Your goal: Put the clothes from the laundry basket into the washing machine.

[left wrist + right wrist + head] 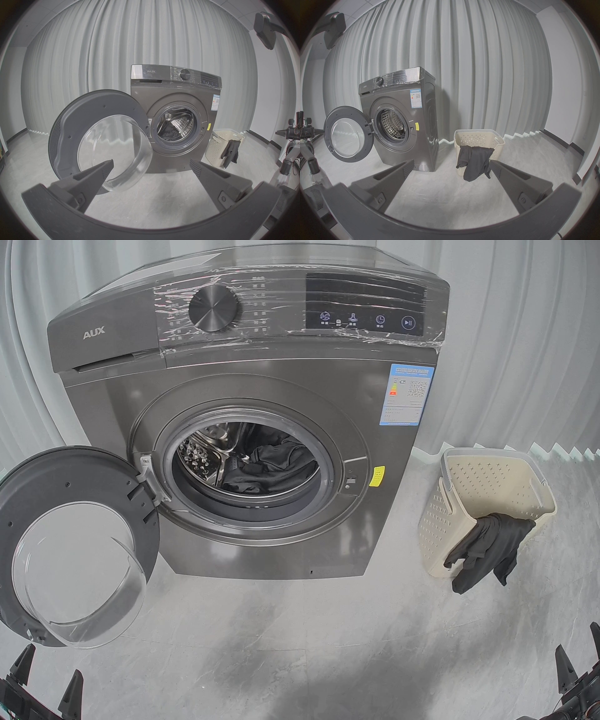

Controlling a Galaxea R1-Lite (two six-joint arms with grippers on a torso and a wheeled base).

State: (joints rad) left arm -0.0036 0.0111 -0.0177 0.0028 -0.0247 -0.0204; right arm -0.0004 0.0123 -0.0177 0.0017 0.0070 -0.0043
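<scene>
We judge the task about halfway done. The grey front-loading washing machine [250, 427] stands on the pale marbled floor [312, 646] with its round glass-windowed door [69, 540] swung wide open toward the robot's left. A crumpled black garment [269, 465] already lies inside the steel drum. Just beside the machine's right side, near the back edge of the floor by the curtain, sits the cream perforated plastic laundry basket [500, 484]. A second dark garment [487, 546] is draped over the basket's front rim and hangs down its outer wall toward the floor. In the part of the basket's inside that shows, we see no other cloth, so this looks to be the last piece to move. The left gripper [150, 162] hangs low in front of the open door with its fingers spread and nothing between them. The right gripper [450, 162] is likewise spread and empty, facing the basket but well apart from it. What is left, as we read it, is picking up the hanging garment and carrying it into the drum.
</scene>
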